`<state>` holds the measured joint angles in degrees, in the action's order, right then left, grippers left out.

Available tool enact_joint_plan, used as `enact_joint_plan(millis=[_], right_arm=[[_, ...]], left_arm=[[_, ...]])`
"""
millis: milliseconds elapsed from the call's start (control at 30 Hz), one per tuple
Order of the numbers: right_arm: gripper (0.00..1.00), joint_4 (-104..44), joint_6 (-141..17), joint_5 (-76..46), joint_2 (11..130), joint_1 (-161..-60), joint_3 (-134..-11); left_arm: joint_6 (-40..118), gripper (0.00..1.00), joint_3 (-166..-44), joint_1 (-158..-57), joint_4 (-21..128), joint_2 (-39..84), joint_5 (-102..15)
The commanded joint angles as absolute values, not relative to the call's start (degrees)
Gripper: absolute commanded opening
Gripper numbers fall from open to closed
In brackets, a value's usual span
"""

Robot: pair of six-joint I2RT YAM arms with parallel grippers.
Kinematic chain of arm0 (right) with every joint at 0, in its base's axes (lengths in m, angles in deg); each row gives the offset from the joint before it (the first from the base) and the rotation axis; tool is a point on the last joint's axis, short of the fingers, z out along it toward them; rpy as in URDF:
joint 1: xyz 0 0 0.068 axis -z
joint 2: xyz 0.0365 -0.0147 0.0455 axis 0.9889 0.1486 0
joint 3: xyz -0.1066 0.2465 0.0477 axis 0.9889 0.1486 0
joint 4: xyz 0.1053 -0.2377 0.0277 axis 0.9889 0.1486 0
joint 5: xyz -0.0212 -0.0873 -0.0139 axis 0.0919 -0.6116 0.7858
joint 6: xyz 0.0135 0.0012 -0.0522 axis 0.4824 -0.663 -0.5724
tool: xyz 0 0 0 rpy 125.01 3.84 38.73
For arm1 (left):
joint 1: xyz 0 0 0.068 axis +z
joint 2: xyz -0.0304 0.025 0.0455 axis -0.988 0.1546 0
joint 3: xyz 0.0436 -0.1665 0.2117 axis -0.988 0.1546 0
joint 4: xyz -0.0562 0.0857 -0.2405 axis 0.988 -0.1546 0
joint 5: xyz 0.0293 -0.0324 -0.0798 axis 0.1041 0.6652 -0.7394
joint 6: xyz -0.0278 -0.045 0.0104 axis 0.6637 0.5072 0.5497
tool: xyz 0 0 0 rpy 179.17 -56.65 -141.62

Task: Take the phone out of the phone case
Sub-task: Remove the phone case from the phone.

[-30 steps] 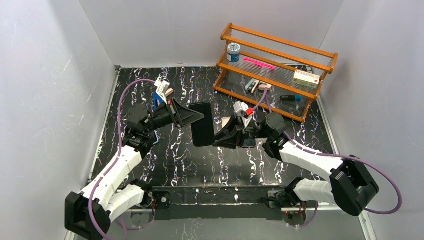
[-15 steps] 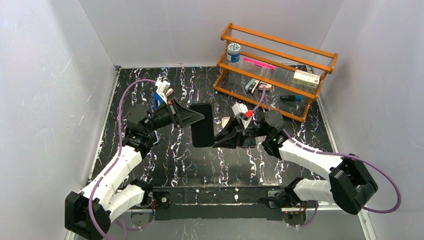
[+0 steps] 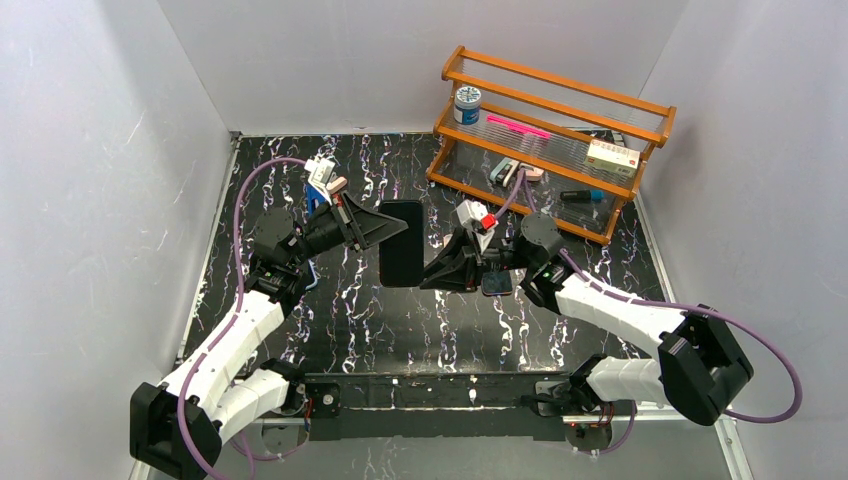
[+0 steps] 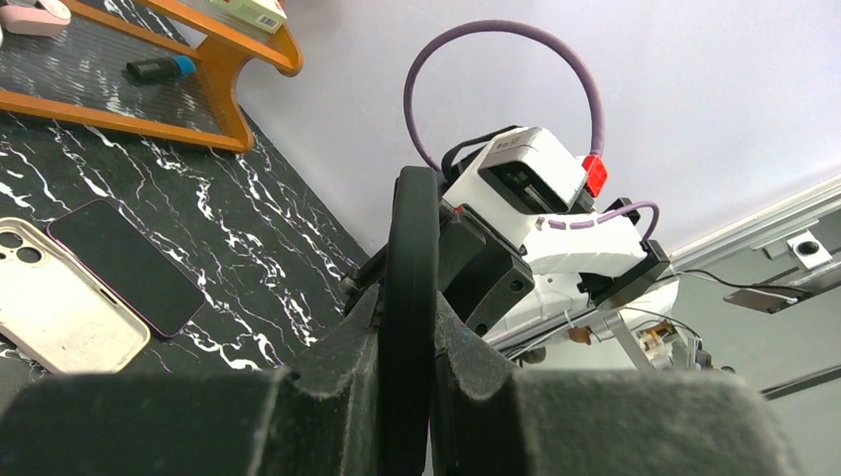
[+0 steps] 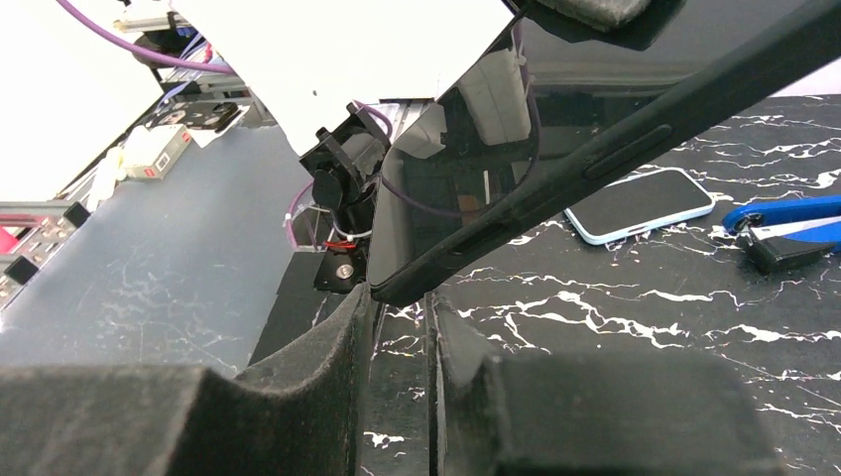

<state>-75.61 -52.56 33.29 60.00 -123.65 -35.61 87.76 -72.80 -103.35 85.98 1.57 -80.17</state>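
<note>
Top external view: my left gripper (image 3: 398,228) and right gripper (image 3: 430,277) hold the phone (image 3: 401,255) above the desk centre. Left fingers (image 4: 337,357) pinch its left edge; right fingers (image 5: 337,347) pinch its near right corner. The right wrist view shows the glossy screen inside the phone case (image 5: 615,149) rim.

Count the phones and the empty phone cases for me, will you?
Phones: 3, the held phone, the blue-edged phone, the dark phone
Empty cases: 1, the cream case
Total: 4
</note>
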Motion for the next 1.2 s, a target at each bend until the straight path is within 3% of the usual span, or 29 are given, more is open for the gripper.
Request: enact_joint_plan(millis=[0,867,1067,1167], right_arm=[[0.01,-77.5,-55.4,22.0,60.9,-123.5,-38.8],[0.01,-75.3,-71.7,24.5,62.0,-123.6,-43.1],[0.01,-78.3,-60.8,20.4,62.0,-123.3,-43.4],[0.04,-87.4,-49.6,17.9,61.9,-122.8,-40.6]], left_arm=[[92.7,0.00,-74.2,-104.9,88.2,-0.7,-82.5],[95.7,0.00,-72.7,-105.3,87.9,0.5,-80.9],[94.5,0.00,-72.1,-105.3,87.7,-0.1,-80.5],[94.0,0.00,-71.3,-105.3,87.6,-0.6,-80.2]])
